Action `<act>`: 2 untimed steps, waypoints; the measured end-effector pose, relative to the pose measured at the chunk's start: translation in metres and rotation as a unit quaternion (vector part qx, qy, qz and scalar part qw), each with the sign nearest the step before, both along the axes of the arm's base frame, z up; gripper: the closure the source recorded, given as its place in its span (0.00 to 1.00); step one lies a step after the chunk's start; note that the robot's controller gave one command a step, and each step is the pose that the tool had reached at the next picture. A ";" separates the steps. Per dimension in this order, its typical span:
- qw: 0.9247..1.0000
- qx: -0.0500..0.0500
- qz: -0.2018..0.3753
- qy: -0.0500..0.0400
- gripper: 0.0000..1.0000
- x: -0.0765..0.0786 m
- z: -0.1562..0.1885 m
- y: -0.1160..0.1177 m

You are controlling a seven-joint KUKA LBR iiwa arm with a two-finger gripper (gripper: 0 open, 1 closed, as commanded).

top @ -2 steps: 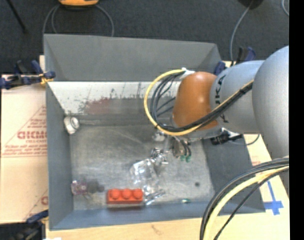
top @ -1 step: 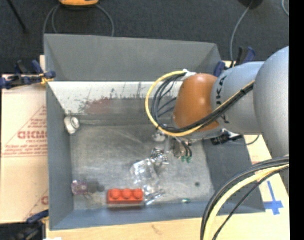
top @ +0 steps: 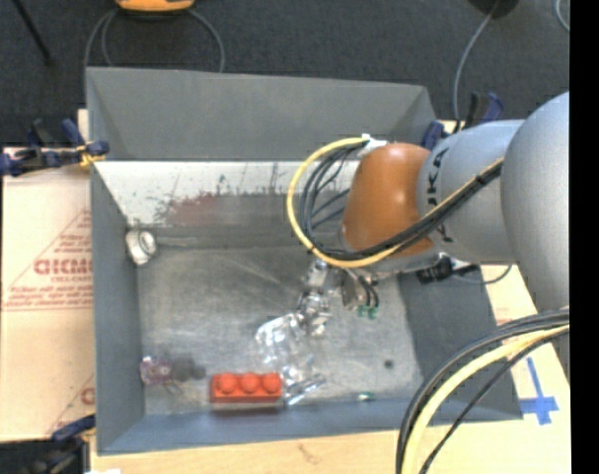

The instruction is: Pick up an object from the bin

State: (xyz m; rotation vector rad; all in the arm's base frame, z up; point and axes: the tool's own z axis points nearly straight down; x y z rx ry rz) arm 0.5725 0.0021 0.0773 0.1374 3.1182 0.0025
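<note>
Fingers [top: 317, 302] of the gripper [top: 314, 318] hang under the orange cover [top: 383, 200] at mid-frame, right at a crumpled clear plastic piece [top: 282, 342]; apart or together, I cannot tell. That piece lies lower centre of the bin [top: 112, 344], just above a red brick [top: 246, 386]; a white cap [top: 139, 245] sits far left
</note>
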 end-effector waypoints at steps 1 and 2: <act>1.000 0.000 -0.008 0.005 1.00 0.009 0.054 -0.004; 1.000 0.000 -0.010 0.003 1.00 0.021 0.194 -0.010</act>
